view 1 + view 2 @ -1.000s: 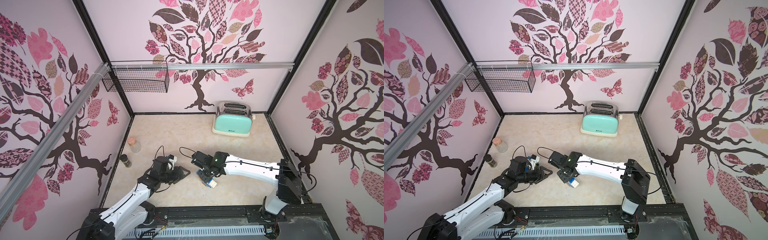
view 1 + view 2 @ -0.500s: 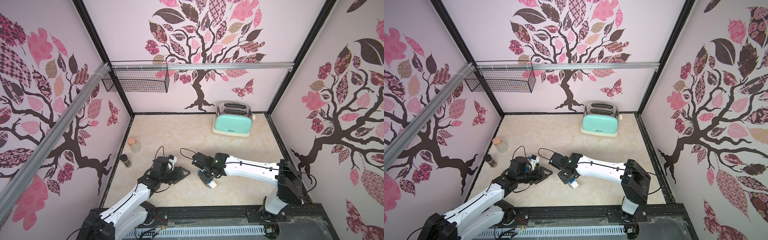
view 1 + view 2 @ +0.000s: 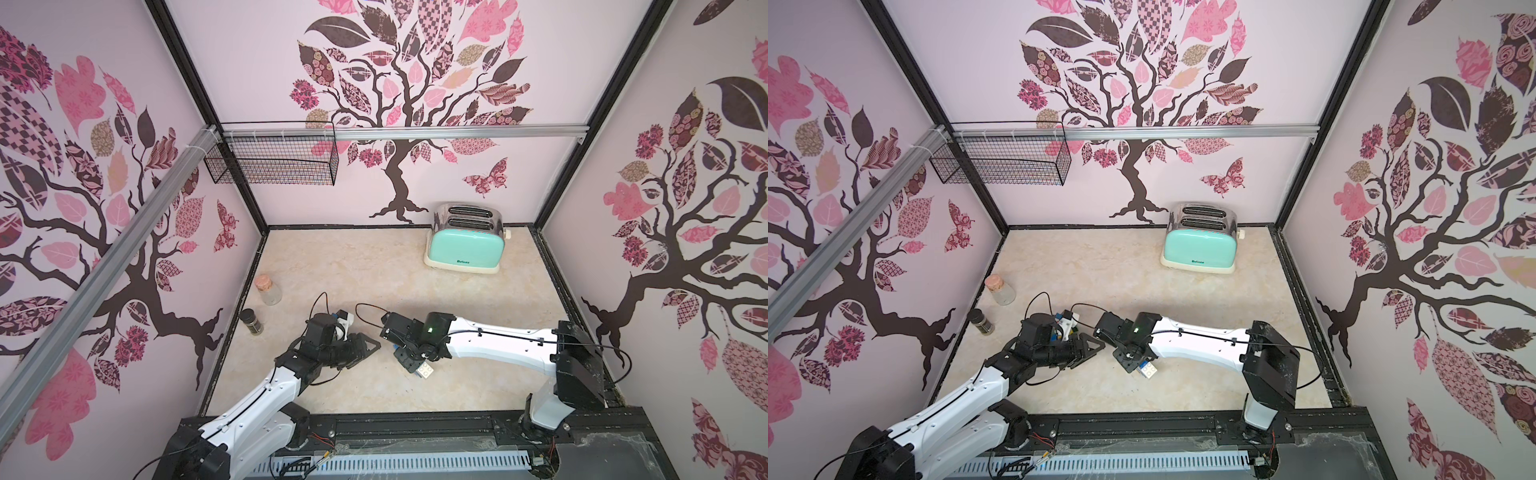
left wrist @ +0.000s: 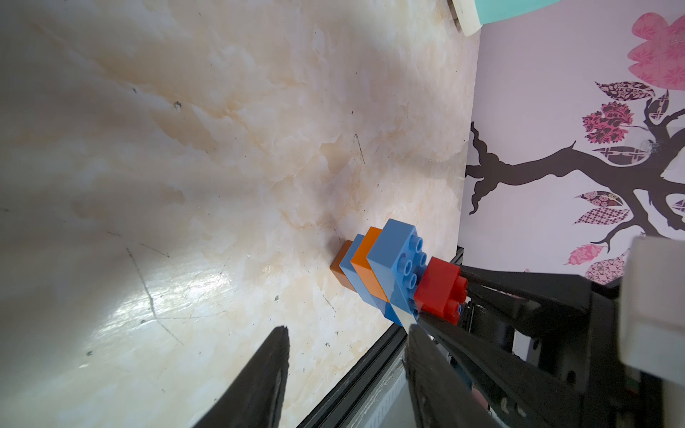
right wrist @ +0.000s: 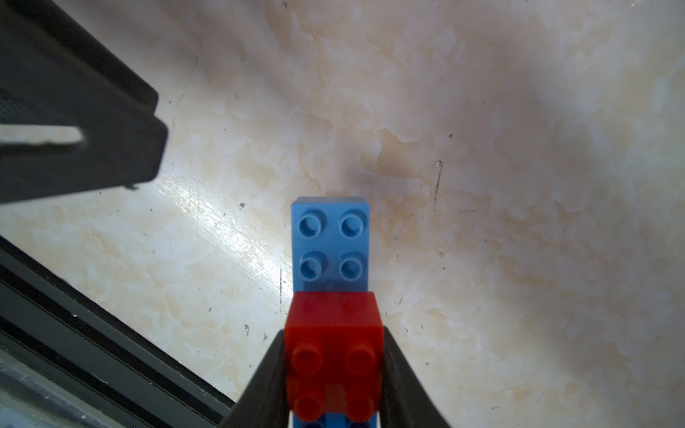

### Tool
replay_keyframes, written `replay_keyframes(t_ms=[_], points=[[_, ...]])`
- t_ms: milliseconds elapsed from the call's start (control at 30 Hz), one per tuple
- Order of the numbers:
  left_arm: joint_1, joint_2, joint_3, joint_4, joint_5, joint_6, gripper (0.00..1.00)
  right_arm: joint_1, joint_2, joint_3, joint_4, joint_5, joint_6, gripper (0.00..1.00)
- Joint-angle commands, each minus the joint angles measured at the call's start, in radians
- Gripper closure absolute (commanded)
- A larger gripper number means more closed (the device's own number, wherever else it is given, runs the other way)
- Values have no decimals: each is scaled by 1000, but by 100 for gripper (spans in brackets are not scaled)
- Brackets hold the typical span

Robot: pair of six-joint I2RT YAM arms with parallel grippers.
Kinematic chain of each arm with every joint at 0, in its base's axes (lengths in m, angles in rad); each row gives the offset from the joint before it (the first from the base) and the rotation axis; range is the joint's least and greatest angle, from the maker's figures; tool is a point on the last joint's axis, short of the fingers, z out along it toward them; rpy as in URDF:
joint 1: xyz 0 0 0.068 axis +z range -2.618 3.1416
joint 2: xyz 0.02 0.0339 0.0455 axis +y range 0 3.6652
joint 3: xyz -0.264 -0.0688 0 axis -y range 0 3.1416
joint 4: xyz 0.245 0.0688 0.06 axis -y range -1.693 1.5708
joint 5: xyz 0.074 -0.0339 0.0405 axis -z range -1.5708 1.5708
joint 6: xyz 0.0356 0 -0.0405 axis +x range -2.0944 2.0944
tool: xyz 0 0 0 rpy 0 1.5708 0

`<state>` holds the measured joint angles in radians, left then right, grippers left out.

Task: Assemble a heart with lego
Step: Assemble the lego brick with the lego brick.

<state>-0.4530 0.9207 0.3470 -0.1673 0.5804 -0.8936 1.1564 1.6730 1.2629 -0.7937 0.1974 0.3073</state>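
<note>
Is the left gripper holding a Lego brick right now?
No: in the left wrist view the left gripper stands with jaws apart and only bare table between them, while the red brick sits in the right gripper.

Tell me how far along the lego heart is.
Done: an orange-and-blue stack stands on the table. In hand: the right claw is shut on a red brick sitting on one end of the top blue brick. Remaining: its four other studs are bare, likely awaiting another brick; the left claw is open, empty.
</note>
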Motion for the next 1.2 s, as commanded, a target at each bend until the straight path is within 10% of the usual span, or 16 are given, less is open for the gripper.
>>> replay_keyframes(t_ms=[0, 1167], points=[[4, -7, -11, 6, 1, 1, 46, 5, -5, -48, -34, -22, -10, 65], [-1, 21, -15, 37, 49, -4, 46, -21, 57, -76, -62, -69, -63, 66]])
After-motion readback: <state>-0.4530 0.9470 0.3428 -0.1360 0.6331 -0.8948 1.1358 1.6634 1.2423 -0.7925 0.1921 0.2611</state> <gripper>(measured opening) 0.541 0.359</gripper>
